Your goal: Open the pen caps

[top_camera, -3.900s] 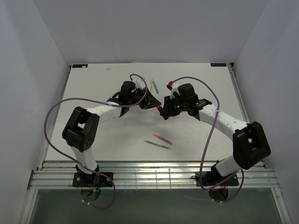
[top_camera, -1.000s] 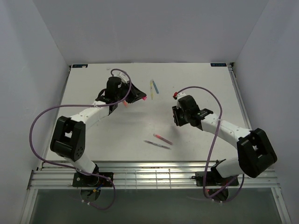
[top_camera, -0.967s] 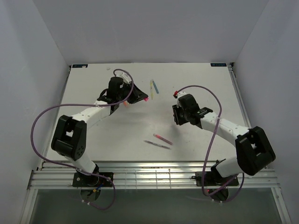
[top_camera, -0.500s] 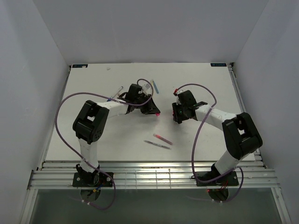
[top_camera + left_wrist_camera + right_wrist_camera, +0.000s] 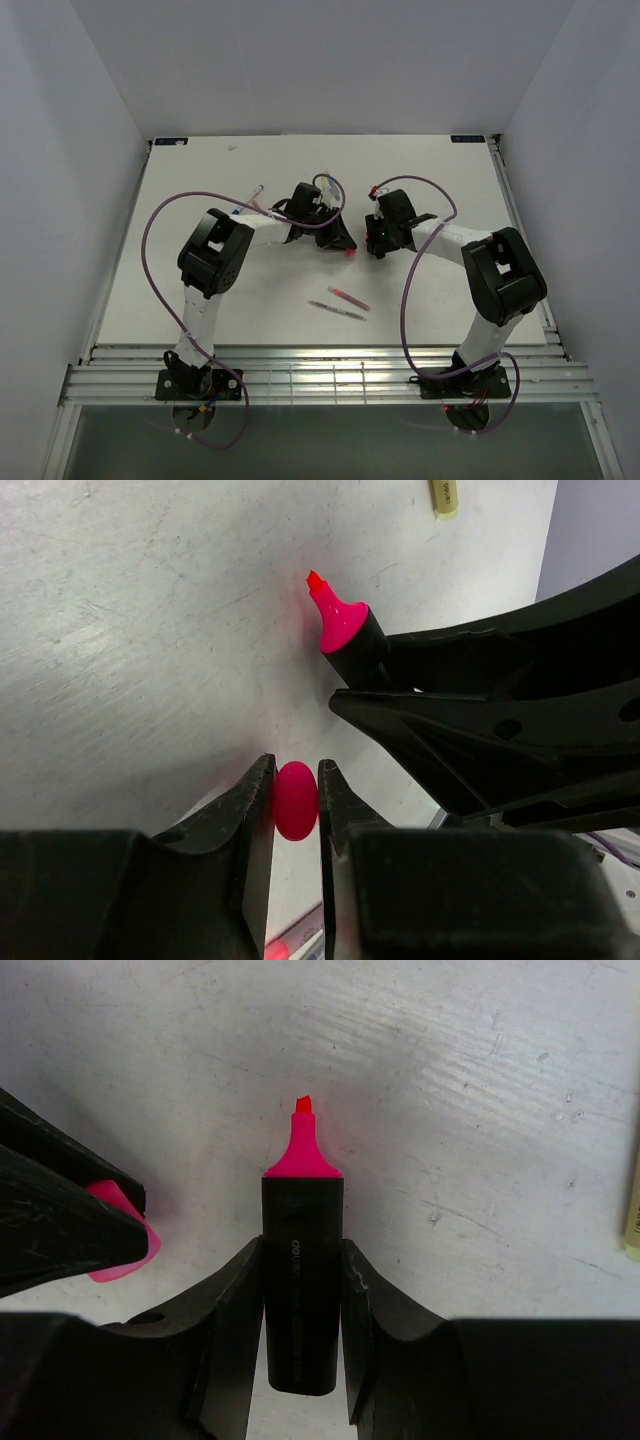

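Clamping: left jaws narrow on pink cap [image 5: 296, 802], pulled off | right jaws gripping pink highlighter [image 5: 303, 1290], long axis along jaws, bare tip pointing outward, near cap, not touching | top view: pink pen [image 5: 348, 298], grey pen [image 5: 335, 310] lying nearer on tabletop [image 5: 200, 180]

We count one table [image 5: 450, 310] and two arms on it, the left arm [image 5: 215, 250] and the right arm [image 5: 500, 270]. That gives two grippers, the left gripper [image 5: 295, 767] and the right gripper [image 5: 303, 1260]. There are two purple cables, one per arm. We count one pink cap [image 5: 295, 802] off its pen, and one black highlighter [image 5: 302, 1300] with a bare pink tip. Two thin pens lie loose toward the table's near edge: one pink pen [image 5: 348, 298] and one grey pen [image 5: 336, 310]. One pale yellow pen end [image 5: 444, 494] shows toward the far edge. We cannot tell how many more lie hidden behind the arms.
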`<act>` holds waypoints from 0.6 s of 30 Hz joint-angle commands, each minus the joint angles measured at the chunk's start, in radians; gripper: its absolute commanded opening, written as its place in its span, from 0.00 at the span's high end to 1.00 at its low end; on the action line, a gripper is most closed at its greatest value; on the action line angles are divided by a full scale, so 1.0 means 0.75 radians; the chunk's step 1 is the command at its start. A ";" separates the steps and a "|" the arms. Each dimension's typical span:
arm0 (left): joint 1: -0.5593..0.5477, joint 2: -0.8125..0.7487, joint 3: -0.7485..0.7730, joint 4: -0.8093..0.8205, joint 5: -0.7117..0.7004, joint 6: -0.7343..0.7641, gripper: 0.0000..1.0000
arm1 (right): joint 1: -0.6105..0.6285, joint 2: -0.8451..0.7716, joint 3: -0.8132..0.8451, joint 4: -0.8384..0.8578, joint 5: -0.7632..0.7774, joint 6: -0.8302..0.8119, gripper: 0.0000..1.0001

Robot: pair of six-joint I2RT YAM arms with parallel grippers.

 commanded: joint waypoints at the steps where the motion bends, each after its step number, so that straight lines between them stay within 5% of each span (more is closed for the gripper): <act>1: -0.007 0.009 0.073 -0.020 0.040 0.004 1.00 | -0.003 0.018 0.051 0.058 -0.012 0.005 0.77; 4: -0.009 0.040 0.096 -0.034 0.040 0.008 0.98 | -0.011 0.028 0.045 0.076 -0.012 0.005 0.71; 7: -0.007 0.056 0.104 -0.092 0.009 0.006 0.86 | -0.019 0.036 0.049 0.076 -0.059 0.005 0.62; 9: -0.007 0.052 0.100 -0.094 -0.009 0.008 0.70 | -0.019 0.036 0.047 0.078 -0.067 0.003 0.56; 18: 0.007 0.034 0.171 -0.192 -0.097 0.082 0.47 | -0.030 0.024 0.018 0.074 -0.135 -0.001 0.43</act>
